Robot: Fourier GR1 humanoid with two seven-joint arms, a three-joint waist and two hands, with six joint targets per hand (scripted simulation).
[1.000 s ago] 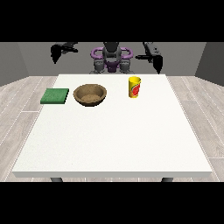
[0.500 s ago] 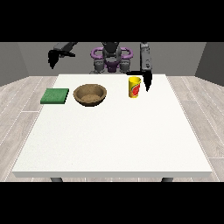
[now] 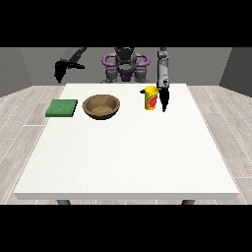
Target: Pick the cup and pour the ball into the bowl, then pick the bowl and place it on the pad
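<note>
My hand at the view's right (image 3: 163, 100) hung just beside the yellow cup (image 3: 151, 98) on the bench (image 3: 128, 152) (fingers unreadable, so grasp unknown), and I judged the cup light, stiff and tippable, best taken round its middle

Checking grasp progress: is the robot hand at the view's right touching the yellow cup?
Cannot tell. In the front view the robot hand hangs right beside the yellow cup, with no plain gap or contact.
</note>
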